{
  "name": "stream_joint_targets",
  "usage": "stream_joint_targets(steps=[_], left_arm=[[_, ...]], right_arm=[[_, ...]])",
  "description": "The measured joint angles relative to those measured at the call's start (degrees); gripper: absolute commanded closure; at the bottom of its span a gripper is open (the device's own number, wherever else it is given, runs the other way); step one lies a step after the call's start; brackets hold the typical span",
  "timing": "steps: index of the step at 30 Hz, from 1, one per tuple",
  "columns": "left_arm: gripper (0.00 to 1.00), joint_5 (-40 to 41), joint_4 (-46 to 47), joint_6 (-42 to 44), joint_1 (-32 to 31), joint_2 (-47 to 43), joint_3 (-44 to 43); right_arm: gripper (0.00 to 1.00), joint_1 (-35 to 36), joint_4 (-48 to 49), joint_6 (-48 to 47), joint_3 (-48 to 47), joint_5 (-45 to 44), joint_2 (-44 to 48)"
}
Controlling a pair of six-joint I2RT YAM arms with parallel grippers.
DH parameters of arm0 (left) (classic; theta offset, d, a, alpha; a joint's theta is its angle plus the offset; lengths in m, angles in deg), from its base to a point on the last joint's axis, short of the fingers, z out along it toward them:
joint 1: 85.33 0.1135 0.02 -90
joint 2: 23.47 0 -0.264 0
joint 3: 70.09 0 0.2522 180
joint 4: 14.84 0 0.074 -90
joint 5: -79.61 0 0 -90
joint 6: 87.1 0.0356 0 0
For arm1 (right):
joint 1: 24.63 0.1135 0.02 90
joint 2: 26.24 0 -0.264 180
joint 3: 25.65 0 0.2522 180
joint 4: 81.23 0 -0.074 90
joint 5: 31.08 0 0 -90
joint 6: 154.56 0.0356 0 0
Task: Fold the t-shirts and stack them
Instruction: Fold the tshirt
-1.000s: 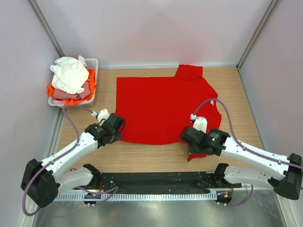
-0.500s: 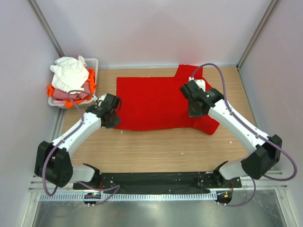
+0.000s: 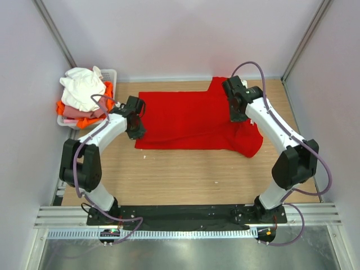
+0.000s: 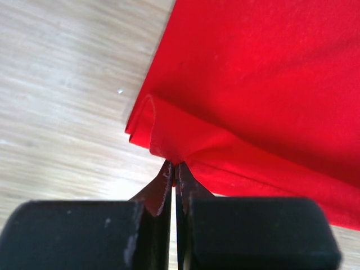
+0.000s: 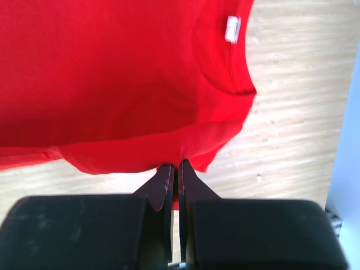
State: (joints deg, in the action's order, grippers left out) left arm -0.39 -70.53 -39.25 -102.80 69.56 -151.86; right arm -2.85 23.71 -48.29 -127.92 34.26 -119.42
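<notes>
Seemingly mid-fold, the left gripper (image 4: 174, 169) and right gripper (image 5: 179, 166) each have their jaws pressed together on a doubled edge of the red shirt (image 3: 185, 121). The rest of the shirt spreads ahead of the jaws, flat along the table's (image 3: 185, 180) far edge. Done well, both would travel level and together, edge taut, and lay it square before release. Other shirts (image 3: 84, 93) sit heaped in a basket (image 3: 111, 74) at the far left corner.

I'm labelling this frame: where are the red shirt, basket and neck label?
Red shirt (image 3: 185, 121): top view, middle of cloth.
Basket (image 3: 111, 72): top view, far right rim.
Neck label (image 5: 231, 29): right wrist view, tag's centre.
</notes>
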Motion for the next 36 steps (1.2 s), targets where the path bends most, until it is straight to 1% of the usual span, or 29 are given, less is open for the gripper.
stream_joint_targets(steps=[5, 7, 8, 10, 11, 12, 13, 14, 16, 17, 19, 21, 24, 27, 29, 31, 33, 36], left_arm=[[0.99, -0.81, -0.26, 0.85, 0.72, 6.40, -5.55], [0.97, -0.98, -1.01, 0.90, 1.33, 9.77, -8.83], [0.83, -1.03, -1.22, 0.94, 1.57, 11.32, -10.40], [0.67, -1.16, -2.49, 1.33, 2.19, 15.50, -14.95], [0.46, -1.16, -3.06, 1.38, 2.43, 17.46, -17.33], [0.42, -1.14, -3.69, 1.62, 2.69, 19.43, -19.80], [0.39, -1.29, -4.09, 1.53, 2.86, 20.61, -21.46], [0.30, -1.42, -4.15, 1.22, 2.95, 21.03, -22.18], [0.26, -1.53, -4.61, 1.01, 3.06, 20.55, -22.36], [0.25, -1.55, -4.63, 0.83, 3.10, 19.71, -21.90], [0.26, -1.49, -4.59, 0.63, 3.10, 17.16, -19.91], [0.27, -1.49, -3.43, 0.33, 3.10, 12.04, -14.95], [0.27, -1.55, -1.99, -0.87, 3.08, 3.89, -6.51], [0.25, -1.77, 0.92, -1.90, 2.93, -1.29, 0.92], [0.23, -2.23, 2.54, -2.47, 2.91, -2.19, 4.39], [0.21, -2.95, 4.83, -2.91, 2.86, -1.90, 7.76], [0.20, -3.65, 6.29, -3.30, 2.86, -1.66, 10.10], [0.17, -4.42, 8.63, -4.04, 2.86, -1.22, 12.33]], right_arm=[[0.99, -1.49, 1.38, -2.73, -5.44, 1.53, -6.47], [0.98, -2.21, 1.29, -4.00, -8.24, 1.79, -10.23], [0.98, -2.60, 1.42, -4.72, -10.32, 1.90, -12.76], [0.74, -3.48, 1.49, -6.73, -15.63, 1.64, -18.84], [0.57, -3.82, 1.81, -7.45, -18.71, 1.16, -22.10], [0.33, -4.11, 1.51, -8.02, -21.81, 0.22, -25.05], [0.23, -4.39, 1.68, -8.72, -25.73, -1.11, -28.61], [0.18, -4.70, 1.33, -9.64, -30.05, -2.64, -32.30], [0.16, -5.16, 1.90, -10.80, -36.22, -5.20, -37.86], [0.15, -5.27, 2.54, -11.19, -36.68, -6.32, -38.77], [0.14, -5.53, 3.13, -11.39, -34.75, -8.07, -38.18], [0.13, -5.73, 5.77, -10.34, -28.65, -8.48, -34.47], [0.13, -6.27, 8.72, -6.40, -15.69, -7.32, -24.65], [0.13, -7.45, 12.50, -0.39, -2.54, -2.56, -12.00], [0.13, -9.01, 15.67, 3.39, 6.69, 1.64, -3.28], [0.13, -10.45, 17.14, 6.75, 14.14, 5.07, 2.91], [0.13, -11.26, 18.40, 9.05, 18.84, 7.17, 5.25], [0.13, -11.34, 20.74, 11.39, 25.59, 10.21, 5.53]])
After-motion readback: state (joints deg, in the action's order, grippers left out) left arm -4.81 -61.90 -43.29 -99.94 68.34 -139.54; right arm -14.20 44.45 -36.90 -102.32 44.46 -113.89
